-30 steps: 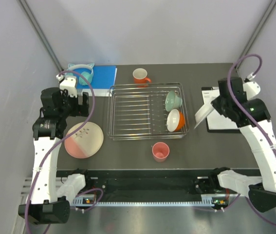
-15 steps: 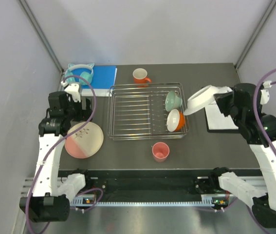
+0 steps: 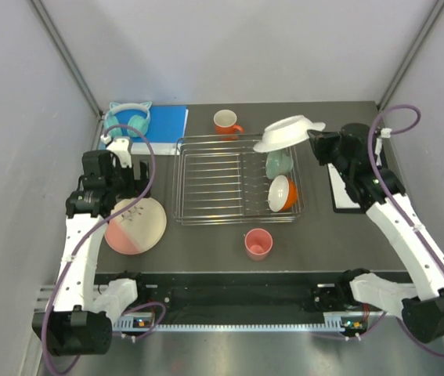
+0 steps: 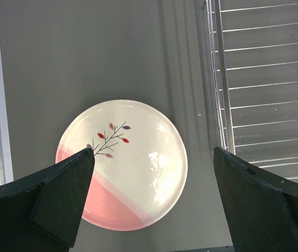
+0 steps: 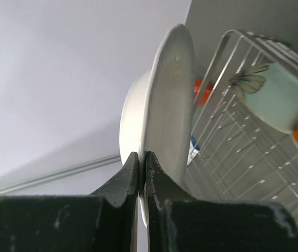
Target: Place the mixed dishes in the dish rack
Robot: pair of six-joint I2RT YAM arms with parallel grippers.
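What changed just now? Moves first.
The right gripper, shut on the white plate, swung it left from the black clipboard to above the far right corner of the silver wire dish rack. The left gripper shifted slightly. The pink cup, orange mug and pink-and-cream sprig plate stayed put.

The right end effector [image 5: 142, 158] pinches the white plate [image 5: 167, 94] near the dish rack [image 5: 217, 62].

A dark grey tabletop [image 3: 206, 235] fills the centre of the overhead view, enclosed by pale lavender-grey walls [image 3: 229, 47] at the back, left and right. Grey metal struts [image 3: 66, 55] slant down from both upper corners. A black rail [image 3: 237, 299] and a brushed-metal surface [image 3: 237, 356] cross the bottom edge under soft, even light.
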